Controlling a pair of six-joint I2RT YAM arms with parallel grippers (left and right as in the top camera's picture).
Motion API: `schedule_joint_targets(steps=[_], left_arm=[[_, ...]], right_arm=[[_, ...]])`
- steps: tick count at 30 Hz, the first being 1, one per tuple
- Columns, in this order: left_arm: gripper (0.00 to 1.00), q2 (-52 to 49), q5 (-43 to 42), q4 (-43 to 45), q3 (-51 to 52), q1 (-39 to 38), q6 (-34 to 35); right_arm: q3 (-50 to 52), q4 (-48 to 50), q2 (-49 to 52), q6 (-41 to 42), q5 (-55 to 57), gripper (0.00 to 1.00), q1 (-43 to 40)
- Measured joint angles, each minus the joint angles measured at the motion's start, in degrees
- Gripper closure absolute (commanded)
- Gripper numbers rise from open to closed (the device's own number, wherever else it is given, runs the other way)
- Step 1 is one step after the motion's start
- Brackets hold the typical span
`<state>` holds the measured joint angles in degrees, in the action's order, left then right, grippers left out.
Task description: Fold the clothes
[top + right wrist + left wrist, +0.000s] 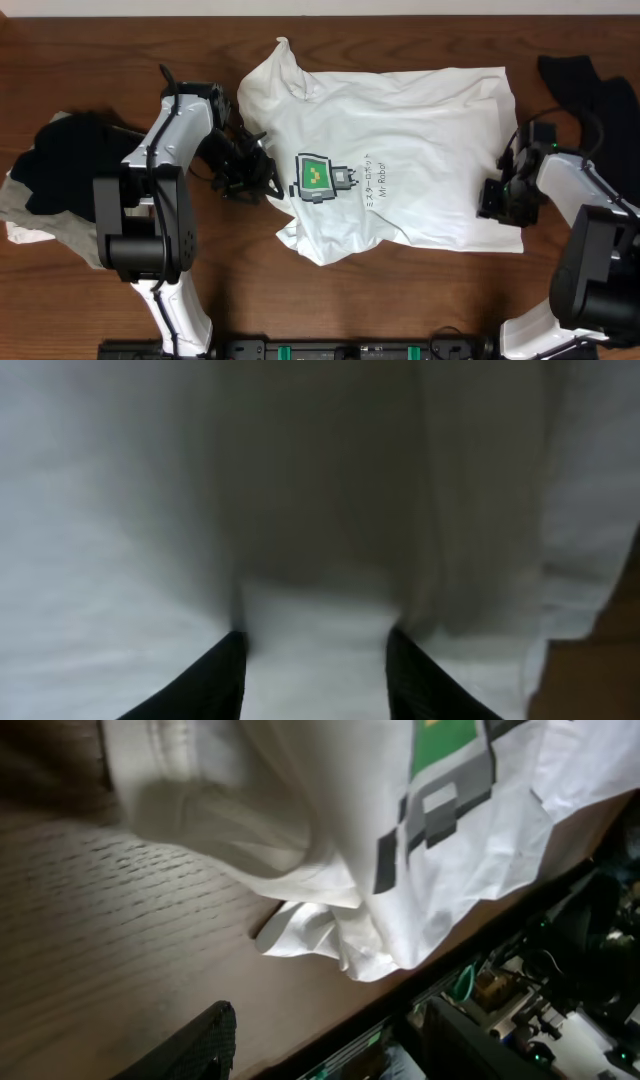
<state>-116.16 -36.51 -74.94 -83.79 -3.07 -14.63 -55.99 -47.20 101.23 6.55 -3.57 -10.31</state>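
Observation:
A large white T-shirt (420,120) lies spread on the wooden table, its green logo (318,177) facing up near the left side. My left gripper (245,172) sits at the shirt's left edge. In the left wrist view its jaws stand apart over bare wood (328,1015), and the bunched shirt hem (320,935) lies just beyond the fingertips. My right gripper (500,198) rests on the shirt's right edge. Its two black fingers (228,670) press down on the white cloth (300,480), apart, with cloth spanning the gap (315,645).
A black garment (60,160) lies heaped on a pale grey cloth (40,230) at the far left. Another black garment (585,85) sits at the back right. The table's front edge, with equipment (500,990) below it, is near the left gripper.

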Motion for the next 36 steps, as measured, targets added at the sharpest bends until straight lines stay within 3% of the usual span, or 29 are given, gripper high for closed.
schedule_joint_targets(steps=[13, 36], left_arm=[[0.39, 0.0, -0.07, 5.2, 0.24, 0.0, -1.75], [0.33, 0.0, 3.96, 21.49, 7.98, -1.42, 5.88]], right_arm=[[0.94, 1.22, -0.72, 0.48, 0.2, 0.55, 0.0], [0.96, 1.22, -0.76, 0.55, 0.17, 0.56, 0.0]])
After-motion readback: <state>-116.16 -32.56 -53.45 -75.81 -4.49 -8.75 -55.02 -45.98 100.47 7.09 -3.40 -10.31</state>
